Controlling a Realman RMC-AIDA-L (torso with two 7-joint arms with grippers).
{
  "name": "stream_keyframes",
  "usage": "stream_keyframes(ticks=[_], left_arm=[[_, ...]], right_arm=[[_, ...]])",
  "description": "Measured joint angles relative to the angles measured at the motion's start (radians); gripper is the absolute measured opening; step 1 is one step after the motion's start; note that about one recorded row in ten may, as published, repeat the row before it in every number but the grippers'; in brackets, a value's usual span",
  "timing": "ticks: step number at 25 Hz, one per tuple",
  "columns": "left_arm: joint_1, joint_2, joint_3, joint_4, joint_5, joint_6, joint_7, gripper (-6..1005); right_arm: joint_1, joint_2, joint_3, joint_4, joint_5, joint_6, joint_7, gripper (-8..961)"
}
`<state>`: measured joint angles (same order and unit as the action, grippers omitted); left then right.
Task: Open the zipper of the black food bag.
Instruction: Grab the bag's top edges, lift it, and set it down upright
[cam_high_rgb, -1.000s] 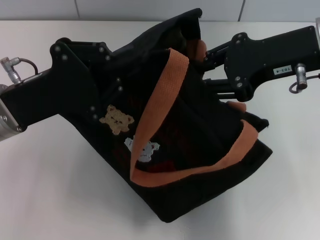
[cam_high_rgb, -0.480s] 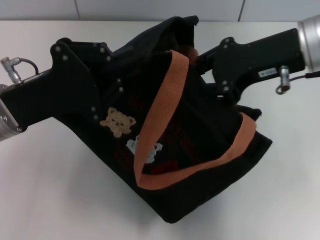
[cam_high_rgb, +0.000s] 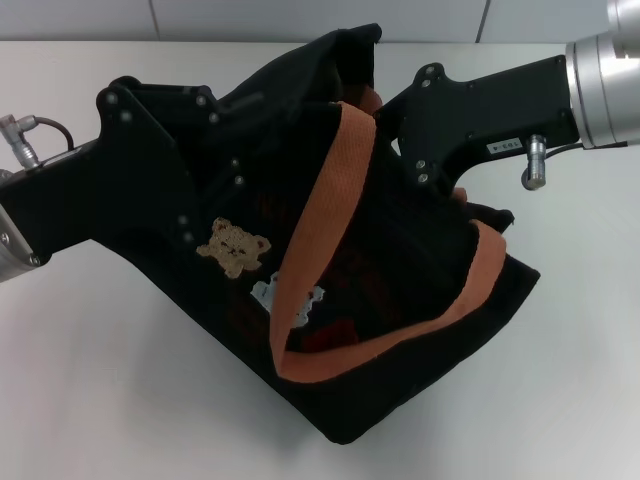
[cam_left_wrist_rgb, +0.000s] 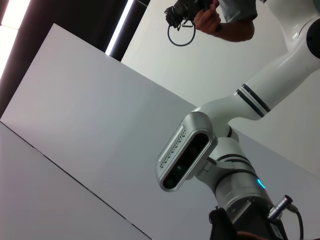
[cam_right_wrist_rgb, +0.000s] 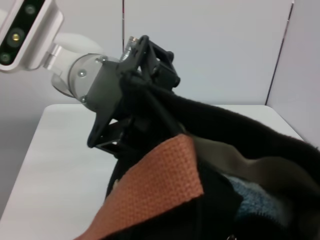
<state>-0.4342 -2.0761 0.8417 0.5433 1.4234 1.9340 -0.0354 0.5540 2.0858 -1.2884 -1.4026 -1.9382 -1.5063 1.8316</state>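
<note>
You see a white table (cam_high_rgb: 110, 390) spanning the view. The black food bag (cam_high_rgb: 380, 330) lies directly on it, tilted, centre to right, nearer the far edge.

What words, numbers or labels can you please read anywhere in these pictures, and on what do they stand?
Small white sticker on the black right gripper: dark characters, too small to read.
Red label on the boxy black fabric food bag: mostly hidden by the orange-brown webbing handle, nothing readable.
Bear patches: pictures only, no text.
Both wrist views: no text.
</note>
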Motion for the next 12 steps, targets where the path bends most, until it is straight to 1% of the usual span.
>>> stream_keyframes(ticks=[2, 5, 7, 8, 10, 12], left_arm=[[0.001, 0.0, -0.001, 0.0, 0.0, 0.0, 0.0, 132], [-0.001, 0.0, -0.004, -0.005, -0.003, -0.001, 0.0, 132], [-0.002, -0.002, -0.003, -0.009, -0.018, -0.013, 0.001, 132], [-0.002, -0.003, -0.001, -0.011, -0.028, -0.019, 0.001, 132], [-0.002, -0.004, 0.004, -0.02, -0.06, -0.039, 0.001, 132], [-0.004, -0.004, 0.006, -0.029, -0.078, -0.049, 0.0, 132]], right_arm=[[0.001, 0.0, 0.0, 0.002, 0.001, -0.003, -0.006, 196], [0.003, -0.002, 0.003, 0.005, 0.002, -0.033, -0.027, 28], [0.007, -0.005, 0.011, 0.003, -0.002, -0.081, -0.041, 16], [0.011, -0.012, 0.034, -0.003, -0.019, -0.164, -0.058, 9], [0.011, -0.019, 0.075, -0.023, -0.059, -0.291, -0.078, -3], [-0.001, -0.019, 0.118, -0.057, -0.111, -0.393, -0.082, -3]])
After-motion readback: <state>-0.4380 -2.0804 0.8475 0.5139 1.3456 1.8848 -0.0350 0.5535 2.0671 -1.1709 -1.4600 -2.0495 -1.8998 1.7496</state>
